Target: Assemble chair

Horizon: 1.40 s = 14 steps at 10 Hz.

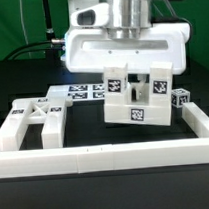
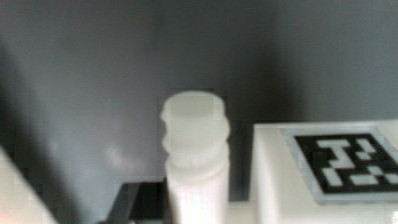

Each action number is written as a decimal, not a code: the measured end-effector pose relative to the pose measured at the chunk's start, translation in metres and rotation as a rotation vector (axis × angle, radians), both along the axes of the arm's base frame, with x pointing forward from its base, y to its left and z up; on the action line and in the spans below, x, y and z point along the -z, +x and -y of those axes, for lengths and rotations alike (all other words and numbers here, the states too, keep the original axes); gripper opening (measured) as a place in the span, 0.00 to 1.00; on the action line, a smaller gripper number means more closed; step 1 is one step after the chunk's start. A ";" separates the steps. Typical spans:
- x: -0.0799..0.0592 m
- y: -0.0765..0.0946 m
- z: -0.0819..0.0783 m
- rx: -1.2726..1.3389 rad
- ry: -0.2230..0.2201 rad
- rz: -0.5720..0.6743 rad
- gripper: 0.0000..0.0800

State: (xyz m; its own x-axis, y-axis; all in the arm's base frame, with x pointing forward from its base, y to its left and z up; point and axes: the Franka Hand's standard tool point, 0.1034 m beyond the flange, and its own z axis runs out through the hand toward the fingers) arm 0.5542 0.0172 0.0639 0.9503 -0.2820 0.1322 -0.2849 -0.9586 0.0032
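The chair's white assembly (image 1: 138,97), a blocky piece with several black-and-white tags, is held up in my gripper above the table. My gripper (image 1: 137,82) holds it from above, with the fingertips mostly hidden among its parts. In the wrist view a white round-topped post (image 2: 192,140) runs out from between the jaws of my gripper (image 2: 192,216), with a dark finger edge close on its left side. A tagged white block (image 2: 338,162) sits right beside the post. A cross-braced white side piece (image 1: 30,123) lies flat at the exterior view's left.
The marker board (image 1: 80,91) lies behind the side piece. A long low white border rail (image 1: 106,154) runs along the front and turns back at the exterior view's right (image 1: 201,123). A small tagged white part (image 1: 180,100) sits by that right rail.
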 end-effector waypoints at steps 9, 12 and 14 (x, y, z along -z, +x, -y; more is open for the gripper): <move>-0.014 -0.007 0.007 -0.063 0.178 -0.543 0.31; -0.011 -0.015 0.013 -0.054 0.213 -0.704 0.31; -0.016 -0.022 0.008 -0.074 0.270 -0.846 0.31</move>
